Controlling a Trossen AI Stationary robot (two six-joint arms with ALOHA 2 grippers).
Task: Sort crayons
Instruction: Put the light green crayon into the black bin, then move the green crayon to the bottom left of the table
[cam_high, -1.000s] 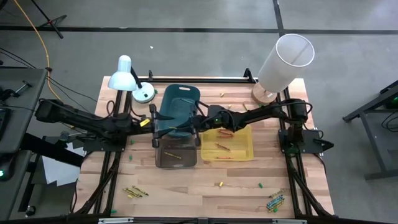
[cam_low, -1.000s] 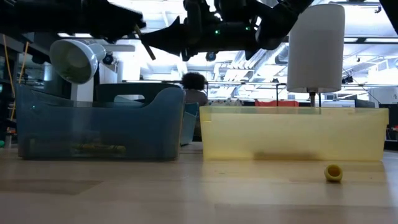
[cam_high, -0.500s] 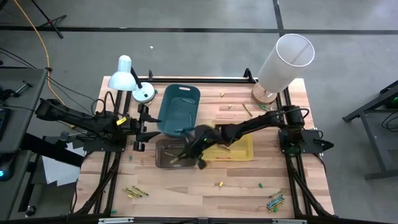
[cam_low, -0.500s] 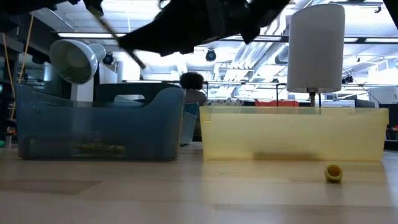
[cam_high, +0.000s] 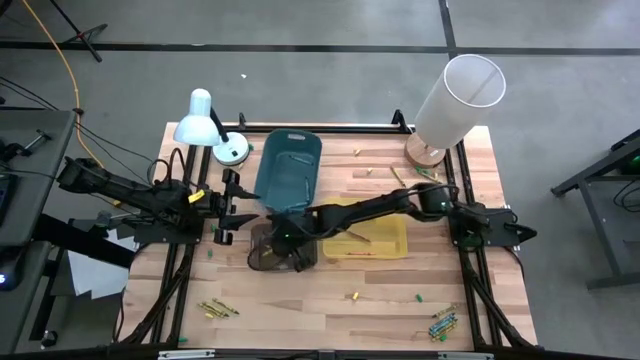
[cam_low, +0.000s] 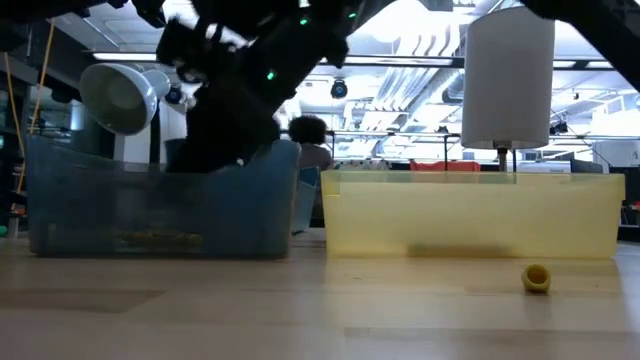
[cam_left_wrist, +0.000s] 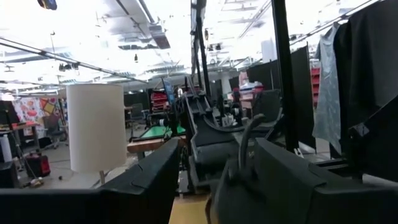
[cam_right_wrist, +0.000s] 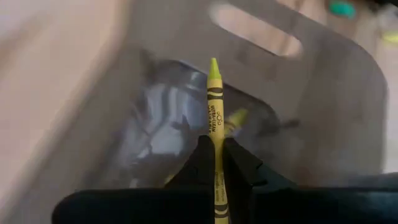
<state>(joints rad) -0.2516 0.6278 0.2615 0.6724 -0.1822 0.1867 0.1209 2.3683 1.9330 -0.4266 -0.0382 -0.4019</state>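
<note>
Yellow crayon (cam_right_wrist: 214, 118) sits clenched in the right pincer (cam_right_wrist: 214, 155), tip pointing forward into the smoky grey bin (cam_right_wrist: 323, 106), where another yellow crayon lies on the bottom; looks like same-colour sorting, about to drop. High view: right arm stretches across the yellow bin (cam_high: 395, 240), its pincer (cam_high: 285, 240) down over the grey bin (cam_high: 262, 258), which sits just in front of the teal bin (cam_high: 290, 165). Left pincer (cam_high: 232, 205) waits released, off to the left of the bins, nothing in it. Loose crayons (cam_high: 218, 308) are still on the wooden surface (cam_high: 380, 300) near the front left, another bunch front right, a few behind the yellow bin, so plenty left. Low view: dark arm mass dips into the left bin (cam_low: 100, 215); yellow bin (cam_low: 470, 215) alongside, small yellow bit (cam_low: 536, 278) out front. Left wrist view: only room, nothing useful. Versus a second ago: right pincer was higher, over the front of the teal bin; now lowered into grey; left arm pulled back leftward.
</note>
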